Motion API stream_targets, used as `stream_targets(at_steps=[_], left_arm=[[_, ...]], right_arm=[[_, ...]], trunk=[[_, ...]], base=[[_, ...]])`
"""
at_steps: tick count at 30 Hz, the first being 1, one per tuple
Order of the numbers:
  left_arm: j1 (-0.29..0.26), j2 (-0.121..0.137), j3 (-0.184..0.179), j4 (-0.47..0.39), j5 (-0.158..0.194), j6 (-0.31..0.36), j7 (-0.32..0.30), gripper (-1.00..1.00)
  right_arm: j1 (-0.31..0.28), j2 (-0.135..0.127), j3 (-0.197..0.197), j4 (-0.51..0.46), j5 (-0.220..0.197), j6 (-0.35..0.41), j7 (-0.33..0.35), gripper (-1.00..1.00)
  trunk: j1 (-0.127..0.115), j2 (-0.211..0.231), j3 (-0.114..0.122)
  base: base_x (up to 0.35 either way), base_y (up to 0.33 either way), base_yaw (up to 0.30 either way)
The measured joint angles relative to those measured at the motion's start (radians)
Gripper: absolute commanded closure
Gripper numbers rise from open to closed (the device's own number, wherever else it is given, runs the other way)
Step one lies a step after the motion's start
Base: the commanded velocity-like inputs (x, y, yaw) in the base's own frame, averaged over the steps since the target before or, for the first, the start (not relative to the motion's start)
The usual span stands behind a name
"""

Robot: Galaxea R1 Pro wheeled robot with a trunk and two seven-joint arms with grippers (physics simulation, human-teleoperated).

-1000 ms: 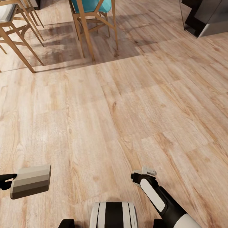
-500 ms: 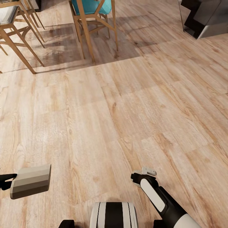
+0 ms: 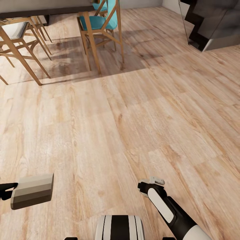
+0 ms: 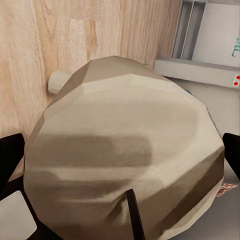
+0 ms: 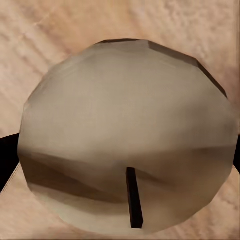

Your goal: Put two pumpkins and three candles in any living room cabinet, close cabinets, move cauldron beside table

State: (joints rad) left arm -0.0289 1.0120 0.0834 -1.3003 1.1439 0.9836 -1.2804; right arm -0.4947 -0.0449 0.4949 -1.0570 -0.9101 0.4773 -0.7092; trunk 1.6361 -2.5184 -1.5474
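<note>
Left claw (image 3: 5, 190): closed on one candle (image 3: 32, 191), held out low over the floor (image 3: 133, 116) near the head view's lower left edge. In the left wrist view the same candle (image 4: 122, 160) sits between the dark fingers (image 4: 10, 160), wick end toward the camera.

Right claw: the right wrist view shows a second candle (image 5: 127, 135) clamped between dark fingers at both sides, so it grips a candle too. In the head view the right arm (image 3: 166, 206) points forward and down, and its claw is hidden from there.

Count: candles in hand, two. A pale cylinder end (image 4: 59, 82) shows on the floor behind the left candle; cannot tell what it is. Pumpkins, cauldron, cabinet: none identified.

Surroundings: bare wood floor ahead; a dark table (image 3: 46, 6) with wooden-legged chairs, one with a teal seat (image 3: 96, 21), at the far left; a dark stepped unit (image 3: 213, 23) at the far right.

Progress, judged: early to middle. Two candles are in transit, nothing seen stowed. Left: stow the candles and pumpkins, close every cabinet, place the cauldron.
</note>
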Motion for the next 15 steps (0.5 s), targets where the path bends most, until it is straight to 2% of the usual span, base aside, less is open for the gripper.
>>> stream_targets(at_steps=[5,7,10,15], left_arm=[[0.0,0.0,0.0,0.001,-0.003,-0.001,0.004,1.0],[0.0,0.0,0.001,0.002,-0.017,-0.003,0.02,1.0],[-0.001,0.0,0.002,0.003,-0.041,-0.005,0.093,1.0],[-0.001,-0.005,0.023,0.002,-0.042,-0.002,0.207,1.0]], right_arm=[[0.0,-0.001,0.0,-0.01,0.0,-0.001,0.0,1.0],[0.0,-0.001,0.0,-0.016,0.0,0.0,0.0,1.0],[0.0,-0.002,0.0,-0.023,0.0,0.003,-0.001,1.0],[0.0,-0.001,0.001,-0.039,0.0,0.009,-0.001,1.0]], trunk=[[-0.002,0.001,0.019],[-0.003,0.002,0.027],[-0.004,0.002,0.039],[-0.007,0.004,0.058]], base=[[0.0,0.0,0.0],[0.0,0.0,0.0],[0.0,0.0,0.0],[0.0,0.0,0.0]])
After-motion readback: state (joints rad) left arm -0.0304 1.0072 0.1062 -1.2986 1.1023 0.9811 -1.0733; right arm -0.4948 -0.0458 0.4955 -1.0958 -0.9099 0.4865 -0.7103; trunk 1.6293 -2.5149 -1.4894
